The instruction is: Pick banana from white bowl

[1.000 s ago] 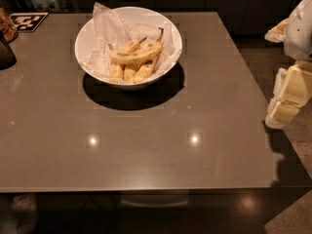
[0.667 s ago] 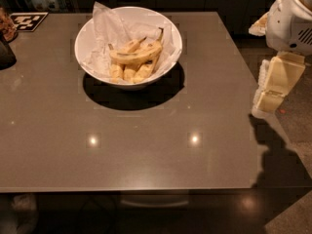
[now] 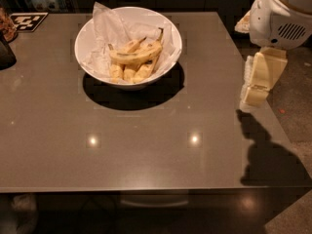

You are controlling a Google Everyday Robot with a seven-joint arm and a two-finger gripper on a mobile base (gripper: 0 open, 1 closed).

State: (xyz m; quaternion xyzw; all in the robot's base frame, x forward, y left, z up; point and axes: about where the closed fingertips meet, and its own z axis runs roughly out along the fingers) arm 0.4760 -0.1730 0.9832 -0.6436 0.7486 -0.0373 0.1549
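The white bowl [image 3: 85, 38] stands on the grey table at the back, left of centre, lined with crumpled white paper. Inside it lies the banana [image 3: 136, 54], long, curved and yellow, with its thin stem pointing up to the right, resting across several shorter bananas. My gripper [image 3: 254, 92] hangs at the table's right edge, well to the right of the bowl and apart from it, pointing downward below the white arm housing [image 3: 282, 13].
The grey table [image 3: 146, 145] reaches from the near edge to the bowl. A black-and-white marker tag [image 3: 28, 21] lies at the back left corner. A dark object [image 3: 6, 52] sits at the left edge. The floor shows at the right.
My arm has moved in from the right edge of the view towards the table, leftward, and its shadow now falls on the table's right side. The bowl and bananas have not moved.
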